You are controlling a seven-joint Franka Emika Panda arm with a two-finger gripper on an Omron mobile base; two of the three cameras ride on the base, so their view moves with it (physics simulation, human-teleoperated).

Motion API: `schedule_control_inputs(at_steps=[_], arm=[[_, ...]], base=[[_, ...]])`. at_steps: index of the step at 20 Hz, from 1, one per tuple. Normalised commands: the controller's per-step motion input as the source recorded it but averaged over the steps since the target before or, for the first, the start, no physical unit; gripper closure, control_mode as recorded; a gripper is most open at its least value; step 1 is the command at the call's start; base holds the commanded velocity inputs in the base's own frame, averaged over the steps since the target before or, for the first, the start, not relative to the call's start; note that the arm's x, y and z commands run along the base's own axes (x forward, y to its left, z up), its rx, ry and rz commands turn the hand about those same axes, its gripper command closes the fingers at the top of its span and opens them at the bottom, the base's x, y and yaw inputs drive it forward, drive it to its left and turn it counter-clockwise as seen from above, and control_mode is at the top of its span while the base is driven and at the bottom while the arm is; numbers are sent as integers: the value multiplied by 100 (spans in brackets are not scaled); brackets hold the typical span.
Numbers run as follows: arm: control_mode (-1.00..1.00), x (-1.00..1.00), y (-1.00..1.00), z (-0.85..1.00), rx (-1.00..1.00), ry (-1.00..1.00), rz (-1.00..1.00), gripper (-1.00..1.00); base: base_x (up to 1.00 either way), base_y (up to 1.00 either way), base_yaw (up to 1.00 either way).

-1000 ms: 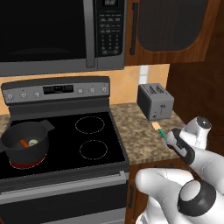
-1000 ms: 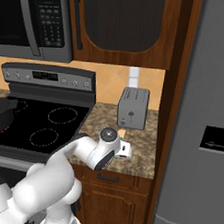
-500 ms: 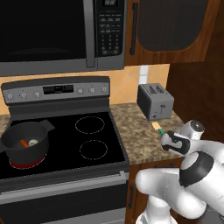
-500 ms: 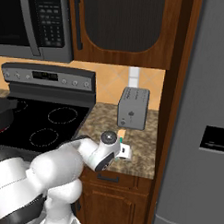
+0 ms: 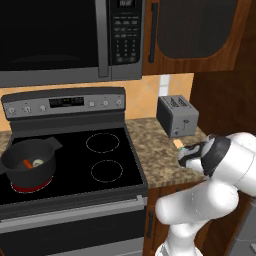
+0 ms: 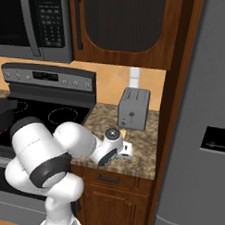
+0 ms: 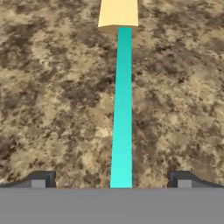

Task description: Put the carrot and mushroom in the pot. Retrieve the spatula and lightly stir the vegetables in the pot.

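In the hand view the spatula (image 7: 122, 109) ran past both edges: its tan end was cut by the top, its teal handle by the bottom band. From the left base view the arm covered all but its tan tip. The mushroom (image 5: 37, 162) in the pot (image 5: 29, 165) was too small for detail.

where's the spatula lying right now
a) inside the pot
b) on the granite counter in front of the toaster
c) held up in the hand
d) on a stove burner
b: the spatula lies flat on the speckled counter, centred between the open hand's tips, near the toaster.
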Motion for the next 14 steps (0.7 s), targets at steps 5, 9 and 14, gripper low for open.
schedule_control_inputs(at_steps=[5,9,14], arm=[[-100,18,-11,-23,3,4,1,-100],[-100,-1,0,-55,3,0,0,-100],[-100,-9,31,-46,-1,-1,0,-100]], base=[[0,0,0],[0,0,0],[0,0,0]])
